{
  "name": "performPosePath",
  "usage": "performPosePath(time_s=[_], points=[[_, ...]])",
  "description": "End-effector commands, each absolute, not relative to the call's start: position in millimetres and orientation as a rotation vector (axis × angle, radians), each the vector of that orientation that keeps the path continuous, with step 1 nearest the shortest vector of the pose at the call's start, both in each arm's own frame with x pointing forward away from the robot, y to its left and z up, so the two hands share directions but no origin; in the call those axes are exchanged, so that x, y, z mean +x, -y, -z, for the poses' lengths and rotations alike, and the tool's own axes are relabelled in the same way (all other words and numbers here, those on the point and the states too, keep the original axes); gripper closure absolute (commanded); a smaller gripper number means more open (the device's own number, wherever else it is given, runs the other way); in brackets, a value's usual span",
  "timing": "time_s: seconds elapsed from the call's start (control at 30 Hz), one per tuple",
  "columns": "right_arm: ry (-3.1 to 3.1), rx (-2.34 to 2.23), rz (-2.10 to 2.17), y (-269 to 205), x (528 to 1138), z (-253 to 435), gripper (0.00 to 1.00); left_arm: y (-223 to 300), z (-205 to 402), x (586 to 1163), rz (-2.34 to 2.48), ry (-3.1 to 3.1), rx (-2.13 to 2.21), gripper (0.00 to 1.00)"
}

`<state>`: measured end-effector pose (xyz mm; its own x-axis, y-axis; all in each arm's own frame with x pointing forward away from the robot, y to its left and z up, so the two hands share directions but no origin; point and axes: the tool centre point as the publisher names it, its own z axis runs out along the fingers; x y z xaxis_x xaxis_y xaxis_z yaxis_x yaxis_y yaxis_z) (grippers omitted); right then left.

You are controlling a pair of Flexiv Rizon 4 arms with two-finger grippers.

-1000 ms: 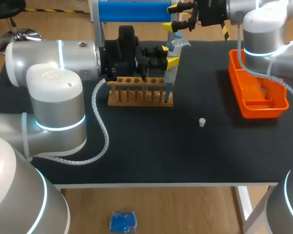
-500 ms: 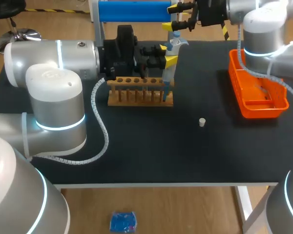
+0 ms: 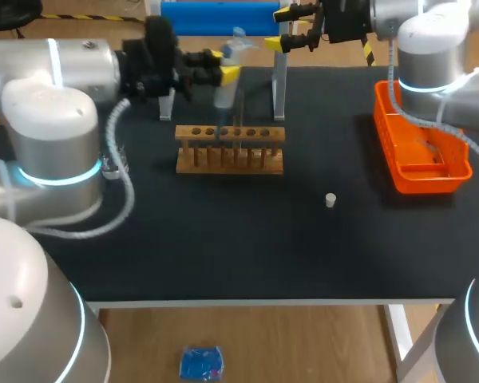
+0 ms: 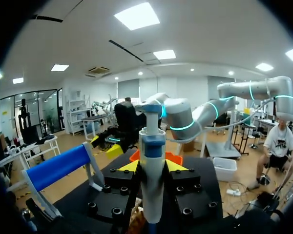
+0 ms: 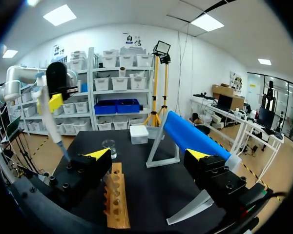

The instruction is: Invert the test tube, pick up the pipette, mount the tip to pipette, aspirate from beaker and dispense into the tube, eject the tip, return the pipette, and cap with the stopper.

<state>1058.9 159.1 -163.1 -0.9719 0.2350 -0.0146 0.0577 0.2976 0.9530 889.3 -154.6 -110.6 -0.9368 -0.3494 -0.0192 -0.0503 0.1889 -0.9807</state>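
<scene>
1. Leftward and toward the table's far edge is where the left arm [image 3: 48,120] has swung in the last second. It has carried the pipette [image 3: 226,94] away from the right end of the wooden rack [image 3: 230,149]. The right arm [image 3: 431,48], the stopper [image 3: 330,200] and the orange basket [image 3: 421,155] have kept their places.
2. The left gripper [image 3: 222,68] pinches the pipette. In the left wrist view the grey body stands upright between the two yellow tips, one pressed to each side. The blue band and the plunger rise above the fingers.
3. In the head view the pipette's thin blue lower end hangs over the left part of the rack. Whether it touches the wood cannot be told.
4. The right gripper [image 3: 291,28] hangs at the far edge of the table [image 3: 223,247], just beside the blue roll [image 3: 219,16] on its white frame. Its fingers are spread wide, with nothing between them. In the right wrist view the rack and the frame's foot lie ahead of them.
5. The beaker [image 5: 109,147], a small clear glass, stands on the black table beyond the far end of the rack in the right wrist view. In the head view it sits left of the rack, close to the left arm.
6. The stopper, small and white, lies alone on the table between the rack and the orange basket, apart from both and nearer the front edge.
7. The orange basket sits at the table's right side, under the right arm.
8. The rack's holes face up in a row. Whether a test tube stands in one is too small to tell.
</scene>
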Motion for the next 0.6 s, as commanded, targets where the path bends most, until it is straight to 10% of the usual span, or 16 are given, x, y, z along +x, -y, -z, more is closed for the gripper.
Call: performPosePath(time_s=[0.03, 0.6], points=[[-2.410, 0.274, -1.752, -159, 1059, 162, 0.00, 99, 109, 903, 1.851, -2.297, -0.334, 1.00], [-2.410, 0.274, -1.752, -159, 1059, 162, 0.00, 2, 131, 984, 1.684, -2.274, -0.703, 1.00]])
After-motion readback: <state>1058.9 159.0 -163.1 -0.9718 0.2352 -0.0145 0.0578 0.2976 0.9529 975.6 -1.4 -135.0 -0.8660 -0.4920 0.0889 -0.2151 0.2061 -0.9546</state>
